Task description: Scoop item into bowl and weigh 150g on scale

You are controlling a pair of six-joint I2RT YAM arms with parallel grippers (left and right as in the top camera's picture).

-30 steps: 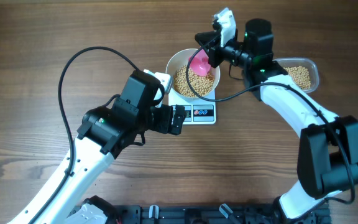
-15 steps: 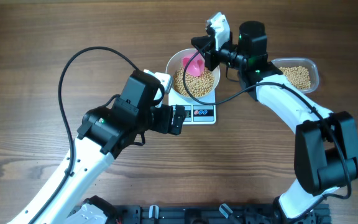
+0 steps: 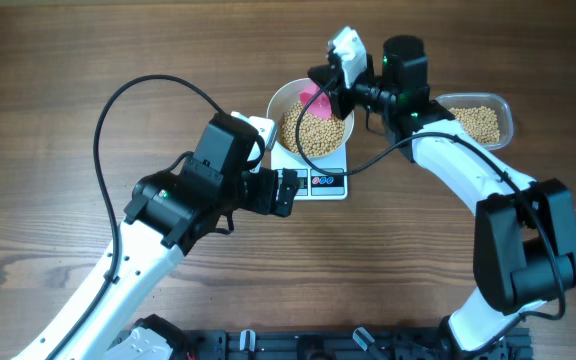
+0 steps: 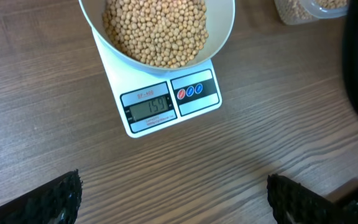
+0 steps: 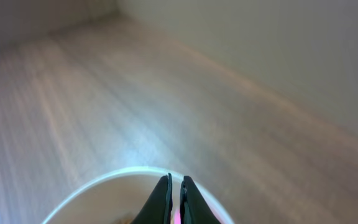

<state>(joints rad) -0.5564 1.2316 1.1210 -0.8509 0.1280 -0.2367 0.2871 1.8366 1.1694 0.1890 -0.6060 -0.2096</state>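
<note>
Reaching in from the right side of the table [image 3: 68,60], the right arm bends at its elbow and stretches toward the far rim of the bowl [image 3: 278,105]. Its wrist is turned so that the right gripper [image 3: 326,88] sits over that rim. The two fingers [image 5: 164,194] are pressed nearly together, and they pinch the pink scoop [image 3: 311,94], which shows as a small pink patch just inside the bowl's far edge. In the right wrist view only a sliver of pink appears below the fingertips, with the white rim curving underneath.

The left arm comes up from the near left corner, folded at the elbow. The left gripper [image 3: 288,192] is beside the front left of the scale [image 3: 318,183]. Its fingers are spread as wide as they go and hold nothing. In the left wrist view they frame the scale from either side without touching it.

There are two arms, one bowl, one scale, one scoop and one clear tub [image 3: 505,108]. The bowl stands on the scale and covers most of its platform. The beans [image 3: 313,135] fill the bowl in a loose heap. A second, smaller lot of beans lies in the tub, which is well to the right of the bowl. The scale's display [image 4: 149,107] is lit with digits that are too blurred to read with certainty.
</note>
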